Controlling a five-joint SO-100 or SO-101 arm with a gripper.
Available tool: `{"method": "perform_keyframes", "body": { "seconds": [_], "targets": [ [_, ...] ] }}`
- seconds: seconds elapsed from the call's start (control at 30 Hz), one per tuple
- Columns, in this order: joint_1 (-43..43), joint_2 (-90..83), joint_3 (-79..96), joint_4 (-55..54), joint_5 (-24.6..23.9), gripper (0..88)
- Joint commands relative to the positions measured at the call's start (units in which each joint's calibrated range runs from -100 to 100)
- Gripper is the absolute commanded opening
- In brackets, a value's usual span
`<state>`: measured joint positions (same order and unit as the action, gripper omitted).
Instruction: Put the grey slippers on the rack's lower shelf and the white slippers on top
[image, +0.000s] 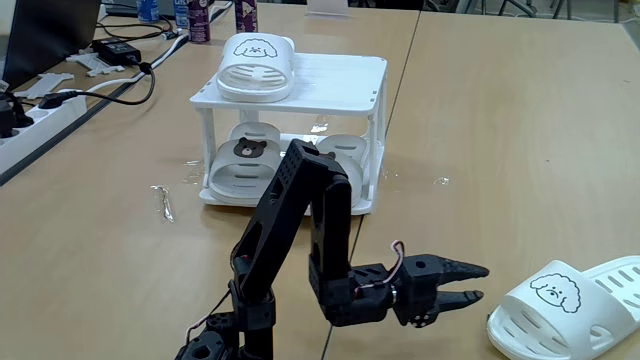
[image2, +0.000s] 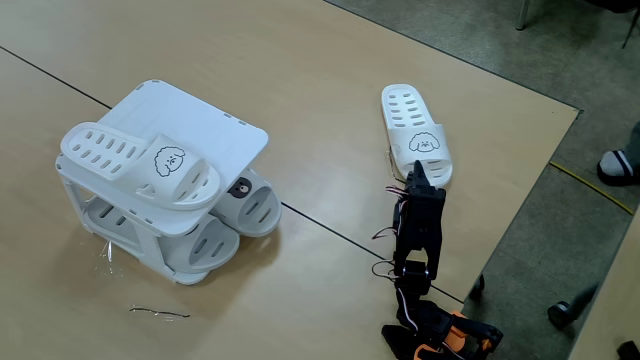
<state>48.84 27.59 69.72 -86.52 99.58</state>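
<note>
**Operator:** In a fixed view the gripper (image: 478, 283) is low over the table (image: 520, 130), jaws parted and holding nothing. The loose white slipper (image: 575, 305) lies just beyond the fingertips on the right of that view, not touching them. Behind the arm stands the rack (image: 340, 80): one white slipper on top (image: 256, 66), and the grey slippers (image: 246, 165) both on the lower shelf (image: 365, 205).

**Colleague:** So what worries you?

**Operator:** As I judge it, the grab itself. The slipper looks like smooth moulded rubber with a rounded, slotted strap. If I close on the sole's edge, it could squirt sideways or pivot, and it already sits near the table's edge.

**Colleague:** And the other camera?

**Operator:** In the other fixed view the gripper (image2: 416, 178) points at the toe end of the loose slipper (image2: 413, 131), which stretches away beyond the tips with its dog face towards them; I can't tell whether they touch. The rack (image2: 215, 120) is well off to the left of this view. Its top is flat and thin-posted, and the slipper already there (image2: 140, 165) overhangs one side. The free half is narrow, so a crooked drop could nudge that slipper off or rock the light plastic frame. The long carry gives a weak pinch time to slip.
</note>
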Motion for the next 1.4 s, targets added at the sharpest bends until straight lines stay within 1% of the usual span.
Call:
{"method": "perform_keyframes", "body": {
  "seconds": [0.0, 0.17, 0.47, 0.6, 0.63, 0.7, 0.8, 0.97, 1.2, 1.23, 1.27, 1.33, 1.37],
  "targets": [
    [1.57, -0.12, -5.45, 4.64, 0.42, 17.4],
    [4.12, 0.47, -14.11, 13.62, 0.42, 17.4],
    [3.71, 9.64, -30.16, 16.81, 0.42, 17.8],
    [3.63, 11.16, -36.93, 21.73, 0.42, 27.7],
    [3.05, 11.24, -38.64, 23.37, 0.42, 28.4],
    [1.74, 11.83, -43.06, 26.3, 0.42, 28.5],
    [-0.15, 15.45, -50.82, 27.85, 0.42, 28.8],
    [-0.07, 22.52, -64.44, 32.17, 0.42, 28.4],
    [0.01, 27.23, -72.74, 34.15, 0.42, 28.0],
    [0.01, 27.48, -73.1, 34.15, 0.42, 25.8],
    [0.01, 27.65, -73.19, 34.15, 0.42, 20.2],
    [0.01, 27.73, -73.19, 34.15, 0.42, 5.6],
    [0.01, 27.73, -73.19, 34.15, 0.42, 0.2]
  ]
}}
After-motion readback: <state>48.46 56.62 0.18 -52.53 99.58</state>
